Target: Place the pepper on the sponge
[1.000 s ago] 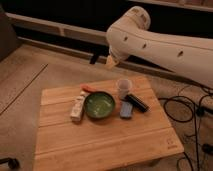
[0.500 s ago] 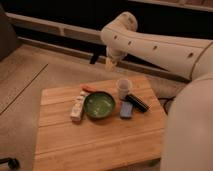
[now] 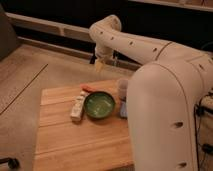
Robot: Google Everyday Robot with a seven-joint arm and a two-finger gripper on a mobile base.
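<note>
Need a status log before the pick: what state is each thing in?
tool: in the air beyond the far edge of the table
sponge: flat, partly hidden by the arm
pepper: lying on the table, not on the sponge
green bowl: upright, empty
whitish bottle: lying on its side
cup: upright

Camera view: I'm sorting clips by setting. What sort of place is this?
Probably a robot lab: a low wooden table, loose cables on the floor at right, and the gripper hanging above the table's far edge.

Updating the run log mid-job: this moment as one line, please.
end effector: raised near far table edge | pepper: on table behind bowl, ungrasped | sponge: beside bowl, partly behind arm
</note>
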